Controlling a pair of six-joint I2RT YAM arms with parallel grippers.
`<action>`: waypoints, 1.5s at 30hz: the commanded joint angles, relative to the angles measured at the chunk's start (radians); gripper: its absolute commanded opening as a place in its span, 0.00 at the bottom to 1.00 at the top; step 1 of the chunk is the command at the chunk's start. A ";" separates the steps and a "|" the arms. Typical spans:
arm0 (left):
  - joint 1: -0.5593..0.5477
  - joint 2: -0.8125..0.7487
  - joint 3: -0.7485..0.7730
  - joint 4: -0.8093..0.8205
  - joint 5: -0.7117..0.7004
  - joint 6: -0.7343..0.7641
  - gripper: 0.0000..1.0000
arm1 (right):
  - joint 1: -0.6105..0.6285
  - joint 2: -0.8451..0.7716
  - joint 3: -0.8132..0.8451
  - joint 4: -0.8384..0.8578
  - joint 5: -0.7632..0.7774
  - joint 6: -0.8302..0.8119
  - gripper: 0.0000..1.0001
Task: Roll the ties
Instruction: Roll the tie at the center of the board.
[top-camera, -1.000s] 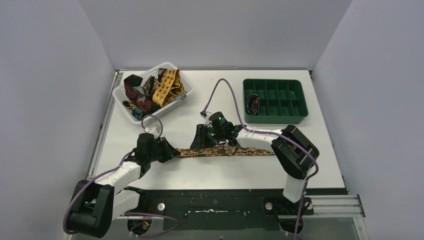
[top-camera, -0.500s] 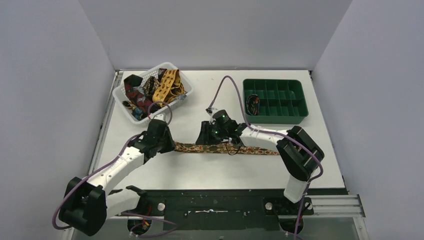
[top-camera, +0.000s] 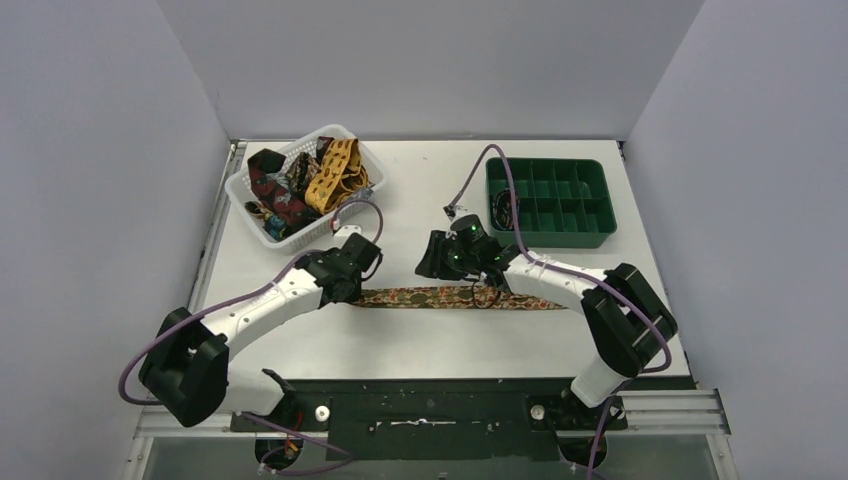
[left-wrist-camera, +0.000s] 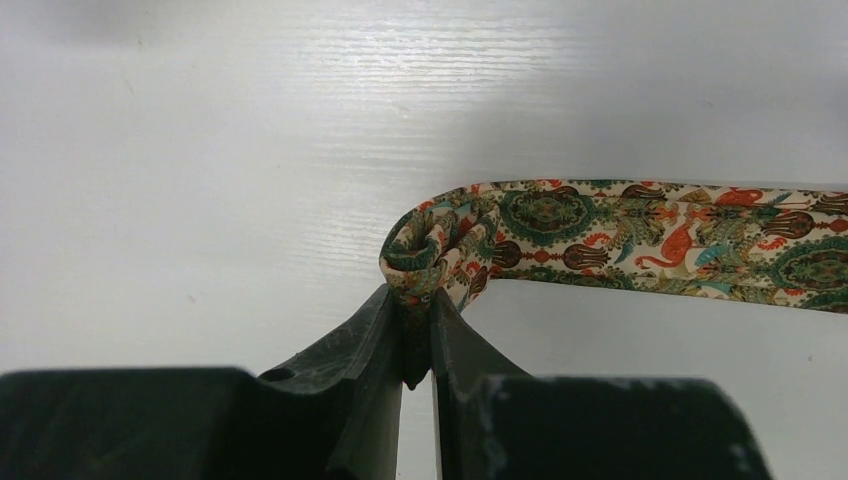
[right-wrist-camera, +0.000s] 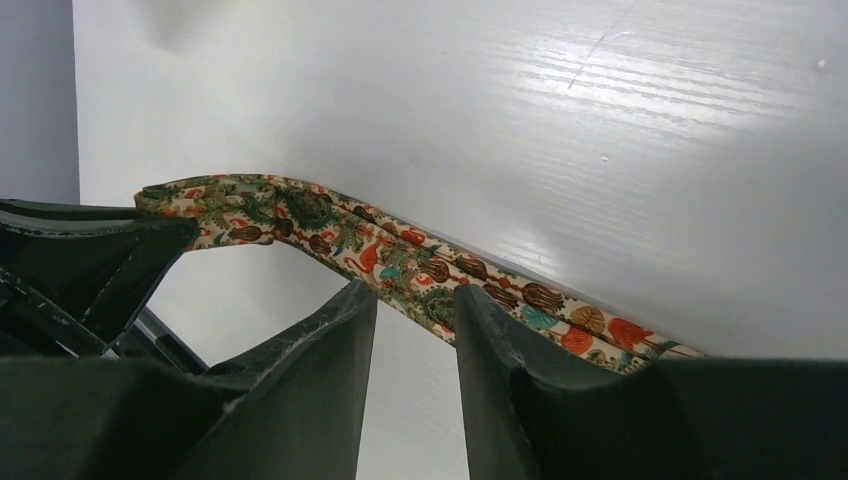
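L gripper (left-wrist-camera: 416, 305) was clamped on the folded end of the multicolour tie (left-wrist-camera: 650, 240), just nearside of the white basket (top-camera: 236, 188). The rest of the strip ran along the table, away from the basket to the right. R gripper (right-wrist-camera: 415, 300) sat farther from the basket, jaws apart at the strip (no pinch visible). A good roll likely needed a firm L pinch, even tension and edges aligned, w/ R guiding so the coil wound square.

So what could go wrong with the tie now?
The left claw pinches only the folded tip of the tie, so it might slip out and the fold could undo. The right claw stands open at the tie, not squeezing it, so the long part may sag or twist and the roll could come out crooked.
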 joint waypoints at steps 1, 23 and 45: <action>-0.067 0.065 0.087 -0.084 -0.165 -0.043 0.12 | -0.015 -0.062 -0.021 0.009 0.058 0.020 0.36; -0.240 0.310 0.238 -0.092 -0.251 -0.163 0.17 | -0.106 -0.127 -0.101 0.009 0.075 0.074 0.38; -0.239 0.284 0.241 0.121 -0.012 -0.149 0.51 | -0.135 -0.146 -0.122 0.057 -0.017 0.028 0.47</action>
